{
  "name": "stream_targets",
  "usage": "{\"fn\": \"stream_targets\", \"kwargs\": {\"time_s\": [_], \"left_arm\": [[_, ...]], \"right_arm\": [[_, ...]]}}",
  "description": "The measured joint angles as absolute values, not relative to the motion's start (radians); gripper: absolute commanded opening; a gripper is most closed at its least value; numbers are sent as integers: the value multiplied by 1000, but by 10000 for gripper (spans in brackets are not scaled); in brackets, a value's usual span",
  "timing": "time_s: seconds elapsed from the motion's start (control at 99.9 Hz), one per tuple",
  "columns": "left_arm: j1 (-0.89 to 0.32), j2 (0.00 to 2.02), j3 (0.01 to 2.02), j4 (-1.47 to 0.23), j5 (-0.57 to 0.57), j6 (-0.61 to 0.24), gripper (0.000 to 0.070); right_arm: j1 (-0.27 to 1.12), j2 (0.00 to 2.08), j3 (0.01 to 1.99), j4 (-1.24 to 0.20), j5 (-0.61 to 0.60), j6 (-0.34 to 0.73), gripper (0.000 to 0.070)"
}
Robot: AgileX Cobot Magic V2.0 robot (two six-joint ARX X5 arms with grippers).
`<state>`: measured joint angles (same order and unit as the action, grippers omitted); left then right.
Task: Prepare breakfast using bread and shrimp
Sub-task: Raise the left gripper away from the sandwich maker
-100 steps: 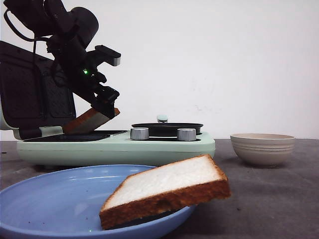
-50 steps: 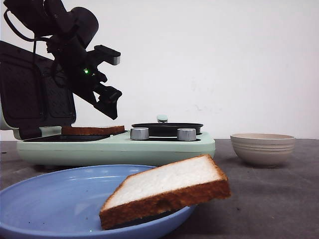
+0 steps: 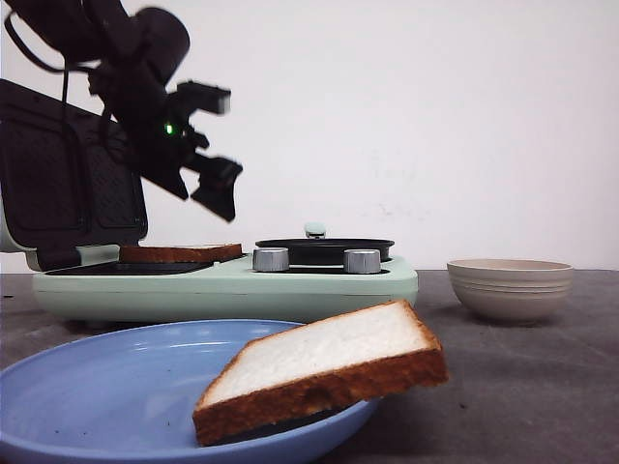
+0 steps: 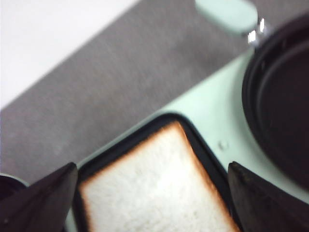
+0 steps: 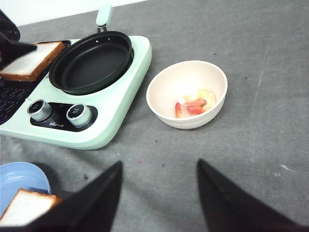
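One bread slice [image 3: 180,253] lay flat in the griddle tray at the breakfast maker's [image 3: 319,286] left end; the left gripper [image 3: 215,145] hung above it, jaws apart and empty; the right gripper [image 5: 159,203] was likewise spread; the second slice [image 3: 324,367] overhung the blue plate's [image 3: 87,387] right rim; shrimp [image 5: 193,105] sat in the beige bowl [image 5: 166,92]; fetching that slice looked next, needing a grasp by its crust.

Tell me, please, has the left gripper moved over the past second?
Yes. The left gripper has let go and risen, away from the bread slice now flat on the grill plate.
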<state>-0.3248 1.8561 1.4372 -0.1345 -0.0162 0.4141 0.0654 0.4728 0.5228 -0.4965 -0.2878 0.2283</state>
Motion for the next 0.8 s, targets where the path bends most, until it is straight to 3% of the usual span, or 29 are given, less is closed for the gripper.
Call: {"fn": "stream_targets", "kwargs": {"time_s": [0.511, 0.801], "left_arm": [[-251, 1525, 1439, -297, 138, 114, 555], [-238, 1332, 1439, -426, 168, 44, 554]], "right_arm": [[65, 473, 523, -505, -323, 237, 363], [65, 585, 523, -575, -517, 327, 412]]}}
